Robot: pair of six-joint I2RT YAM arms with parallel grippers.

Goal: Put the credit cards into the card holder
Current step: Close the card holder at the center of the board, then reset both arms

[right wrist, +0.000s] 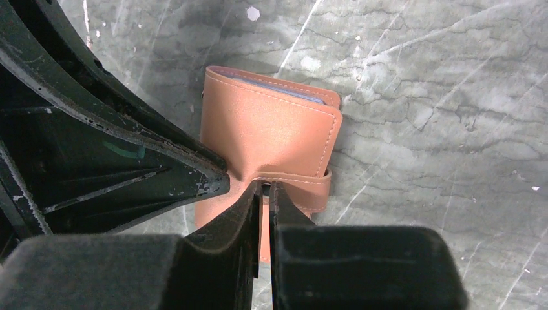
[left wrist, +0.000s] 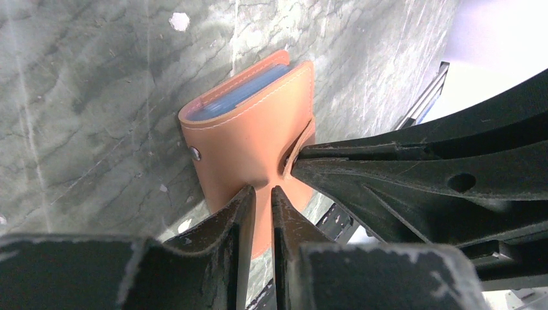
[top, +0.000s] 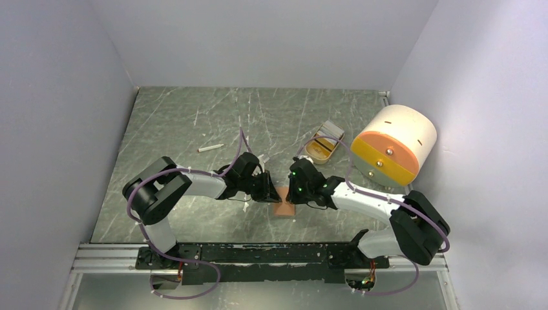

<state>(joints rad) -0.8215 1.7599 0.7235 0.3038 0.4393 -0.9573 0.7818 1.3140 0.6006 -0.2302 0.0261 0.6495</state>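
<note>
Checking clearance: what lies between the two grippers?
The card holder; the left gripper and right gripper both pinch its leather, clearest in the wrist views.

The card holder (top: 284,208) lies on the table (top: 194,116) near its front edge, between the two arms, with cards (left wrist: 242,93) tucked inside it. The left gripper (left wrist: 262,197) pinches it from 10 o'clock and the right gripper (right wrist: 265,190) from 1 o'clock. From the card holder, a stick (top: 210,148) lies at 10 o'clock, a tray (top: 325,147) at 1 o'clock, and a drum (top: 394,143) at 2 o'clock, just beside the tray.

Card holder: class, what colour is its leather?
The card holder is orange-brown; the left wrist view shows it best.
</note>
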